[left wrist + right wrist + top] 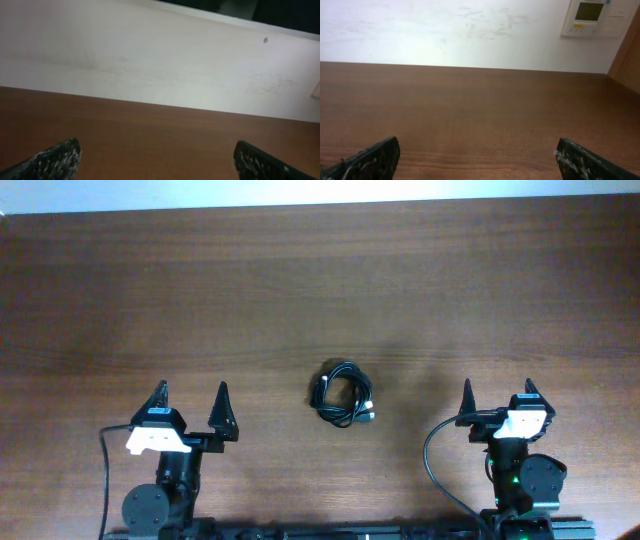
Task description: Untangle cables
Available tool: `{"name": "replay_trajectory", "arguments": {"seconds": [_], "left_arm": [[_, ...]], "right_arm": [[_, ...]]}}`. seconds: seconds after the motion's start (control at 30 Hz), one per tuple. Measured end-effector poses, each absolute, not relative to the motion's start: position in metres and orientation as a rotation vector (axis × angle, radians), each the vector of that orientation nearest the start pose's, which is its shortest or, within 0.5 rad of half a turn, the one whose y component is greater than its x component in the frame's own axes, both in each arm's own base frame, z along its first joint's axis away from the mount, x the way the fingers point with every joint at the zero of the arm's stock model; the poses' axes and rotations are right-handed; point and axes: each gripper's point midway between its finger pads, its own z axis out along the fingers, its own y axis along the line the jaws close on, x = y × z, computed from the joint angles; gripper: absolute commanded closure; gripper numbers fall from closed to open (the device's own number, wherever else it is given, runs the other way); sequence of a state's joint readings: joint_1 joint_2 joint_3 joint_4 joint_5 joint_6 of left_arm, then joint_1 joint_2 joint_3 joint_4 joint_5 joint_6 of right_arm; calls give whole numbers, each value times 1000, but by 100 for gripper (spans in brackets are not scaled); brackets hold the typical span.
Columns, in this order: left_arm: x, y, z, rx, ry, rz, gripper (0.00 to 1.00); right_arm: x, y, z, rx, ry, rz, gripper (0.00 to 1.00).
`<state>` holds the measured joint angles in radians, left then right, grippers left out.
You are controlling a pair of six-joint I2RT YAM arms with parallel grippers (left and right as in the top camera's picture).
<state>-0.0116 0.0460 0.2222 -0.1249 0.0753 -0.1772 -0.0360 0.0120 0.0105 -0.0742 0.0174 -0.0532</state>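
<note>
The cables (343, 394) lie as one small knotted black coil with a metallic plug tip on the brown table (320, 290), near the front middle. My left gripper (190, 392) stands open to the coil's left, well apart from it. My right gripper (498, 389) stands open to the coil's right, also apart. In both wrist views the fingertips (62, 155) (380, 154) frame bare wood, with nothing between them; the coil is out of view there.
A pale wall (150, 55) rises behind the table's far edge. A wall-mounted control panel (592, 17) shows at the right wrist view's upper right. A thick black wire (432, 455) loops beside the right arm's base.
</note>
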Motion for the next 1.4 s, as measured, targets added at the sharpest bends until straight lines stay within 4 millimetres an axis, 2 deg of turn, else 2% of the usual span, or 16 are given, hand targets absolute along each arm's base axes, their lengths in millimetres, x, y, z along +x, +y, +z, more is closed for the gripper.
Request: {"name": "replay_trajectory", "arguments": {"seconds": [0.4, 0.63, 0.83, 1.1, 1.17, 1.23, 1.27, 1.3, 1.4], "left_arm": [[232, -16, 236, -68, 1548, -208, 2], [236, -16, 247, -72, 1590, -207, 1], [249, -16, 243, -66, 1760, -184, 2], [262, -19, 274, 23, 2061, -131, 2], [269, -29, 287, 63, 2082, -185, 2], [275, -47, 294, 133, 2089, -300, 1], [278, -58, 296, 173, 2086, -368, 1], [278, -78, 295, 249, 2093, -507, 2], [279, -103, 292, 341, 2087, -690, 1]], "right_arm": [[246, -12, 158, -1, 1647, -82, 1], [246, -12, 158, -1, 1647, -82, 1], [246, -12, 158, -1, 1647, -82, 1], [246, -12, 158, -1, 1647, -82, 1], [246, -12, 158, -1, 1647, -82, 1], [246, -12, 158, -1, 1647, -81, 1], [246, -12, 158, -1, 1647, -82, 1], [246, -12, 158, -1, 1647, -82, 1], [246, -12, 158, -1, 1647, -81, 2]]}}
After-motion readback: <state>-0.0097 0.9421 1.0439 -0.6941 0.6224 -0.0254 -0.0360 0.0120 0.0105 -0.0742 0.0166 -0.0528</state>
